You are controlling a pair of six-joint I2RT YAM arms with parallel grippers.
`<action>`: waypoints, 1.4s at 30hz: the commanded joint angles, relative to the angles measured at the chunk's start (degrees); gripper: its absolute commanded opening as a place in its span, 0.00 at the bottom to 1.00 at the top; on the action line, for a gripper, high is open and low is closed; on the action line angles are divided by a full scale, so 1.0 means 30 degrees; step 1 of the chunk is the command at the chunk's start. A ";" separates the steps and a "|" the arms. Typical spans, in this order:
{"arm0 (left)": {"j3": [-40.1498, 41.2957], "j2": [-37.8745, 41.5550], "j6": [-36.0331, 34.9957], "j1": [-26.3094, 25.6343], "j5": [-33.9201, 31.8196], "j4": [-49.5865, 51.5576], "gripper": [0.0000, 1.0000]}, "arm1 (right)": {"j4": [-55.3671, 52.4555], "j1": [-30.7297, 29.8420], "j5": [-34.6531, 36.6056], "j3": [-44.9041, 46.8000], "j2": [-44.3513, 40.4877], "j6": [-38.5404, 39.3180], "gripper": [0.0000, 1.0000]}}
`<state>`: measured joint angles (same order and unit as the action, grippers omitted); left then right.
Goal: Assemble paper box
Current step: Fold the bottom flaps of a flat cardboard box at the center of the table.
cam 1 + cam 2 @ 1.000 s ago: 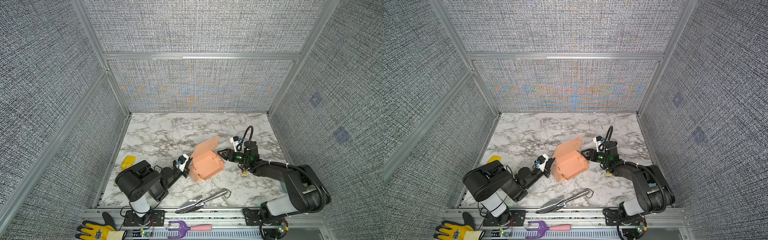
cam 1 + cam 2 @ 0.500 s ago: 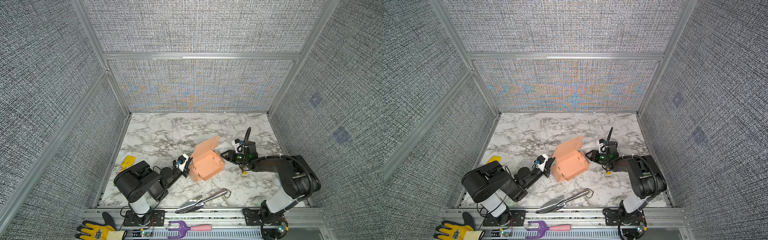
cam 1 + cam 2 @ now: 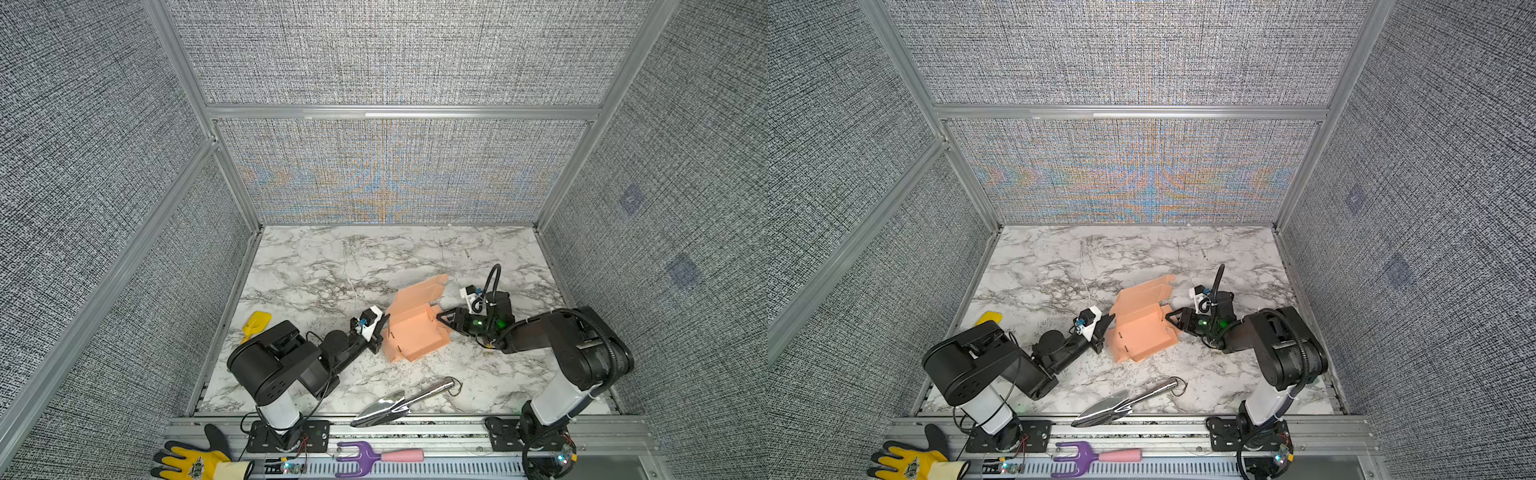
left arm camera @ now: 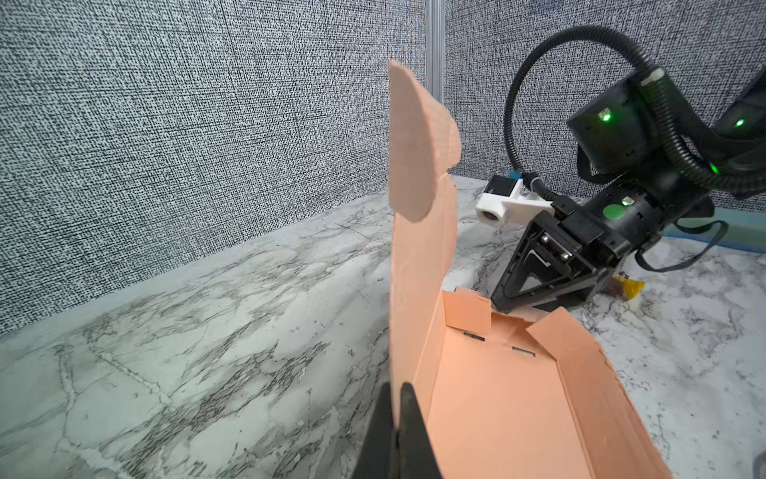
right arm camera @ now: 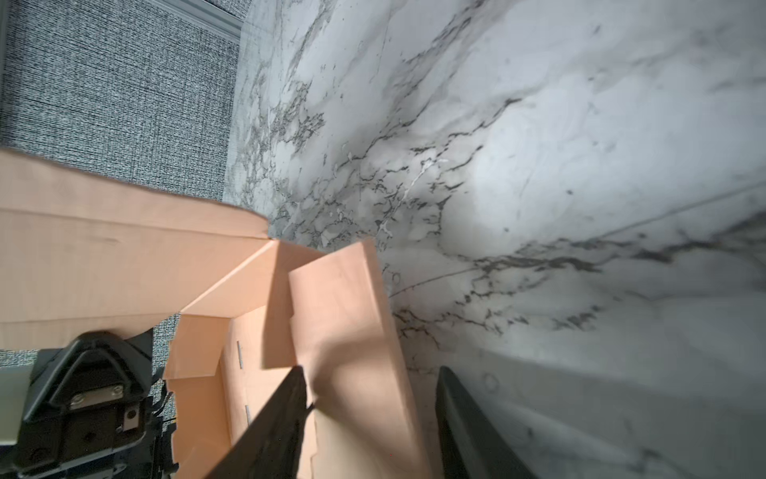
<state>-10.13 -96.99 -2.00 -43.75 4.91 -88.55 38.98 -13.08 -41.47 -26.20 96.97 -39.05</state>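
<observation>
White-grey veined marble tabletop (image 3: 332, 266), walled by grey woven fabric panels (image 3: 395, 54) in aluminium framing. Salmon-pink, half-folded cardboard paper box (image 3: 415, 336) sits mid-table, lid flap raised. The left gripper (image 4: 396, 410) is clamped on the box wall; the right gripper (image 5: 371, 373) is spread, straddling a side flap.

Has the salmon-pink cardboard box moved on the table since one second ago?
Yes. The salmon-pink cardboard box has shifted slightly to the right.

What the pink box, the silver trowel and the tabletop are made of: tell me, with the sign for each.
The paper box: thin cardboard, matte salmon; crisp creases, ragged cut edges.
The trowel: probably polished metal; mirror-bright glints.
The tabletop: marble look, smooth; grey veining, perhaps only a printed laminate.
</observation>
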 commanded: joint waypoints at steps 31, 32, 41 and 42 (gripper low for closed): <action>-0.0086 0.0324 -0.0414 -0.0046 -0.0228 0.0390 0.00 | -0.5992 -0.1015 0.2875 -0.1383 -0.3591 0.3438 0.57; -0.0140 0.0471 -0.0523 -0.0069 -0.0355 0.0492 0.00 | -0.6113 -0.1023 0.2919 -0.1466 -0.3731 0.3390 0.57; -0.0785 0.0158 -0.0281 -0.0067 -0.4190 0.1009 0.00 | -0.9144 -0.1441 0.6761 -0.3245 -0.4918 0.3432 0.58; -0.0734 0.0064 -0.0192 -0.0072 -0.4693 0.0732 0.00 | -0.9322 -0.1440 0.7306 -0.3310 -0.5067 0.3155 0.58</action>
<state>-12.21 -96.25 -3.18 -44.01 -3.27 -85.23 14.41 -17.37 -25.82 -35.48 82.50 -28.25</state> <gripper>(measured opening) 0.056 0.580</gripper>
